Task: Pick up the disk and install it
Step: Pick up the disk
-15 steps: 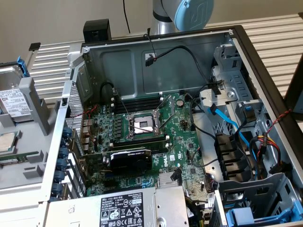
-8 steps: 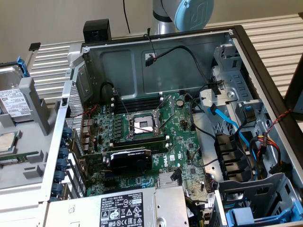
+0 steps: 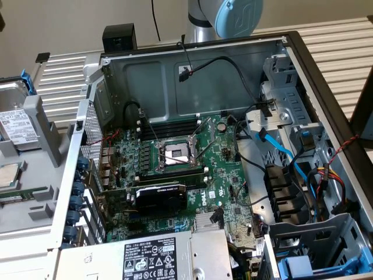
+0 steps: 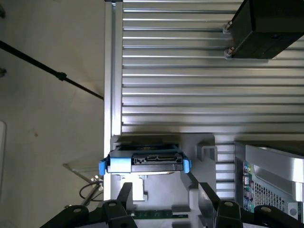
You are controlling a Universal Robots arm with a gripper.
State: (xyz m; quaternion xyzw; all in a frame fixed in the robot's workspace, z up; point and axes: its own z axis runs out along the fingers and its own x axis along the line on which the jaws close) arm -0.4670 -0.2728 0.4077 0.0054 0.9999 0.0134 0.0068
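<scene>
The disk (image 3: 14,125) is a silver drive with a white label in a blue frame. It stands on edge in a grey holder (image 3: 42,125) at the exterior view's left, outside the computer case. In the wrist view I see the disk (image 4: 145,161) end-on, its connector edge facing the camera and blue clips at both ends. My gripper (image 4: 166,202) hangs above it, open, its two black fingers (image 4: 124,195) spread wide and apart from the disk, with nothing between them.
The open computer case (image 3: 315,64) fills the middle, with the motherboard (image 3: 175,157), a grey power-supply box (image 3: 151,256) in front and drive bays with blue parts (image 3: 303,265) at the exterior view's right. A square processor chip (image 3: 9,174) lies near the holder. A black box (image 4: 266,28) sits on the slatted table (image 4: 180,85).
</scene>
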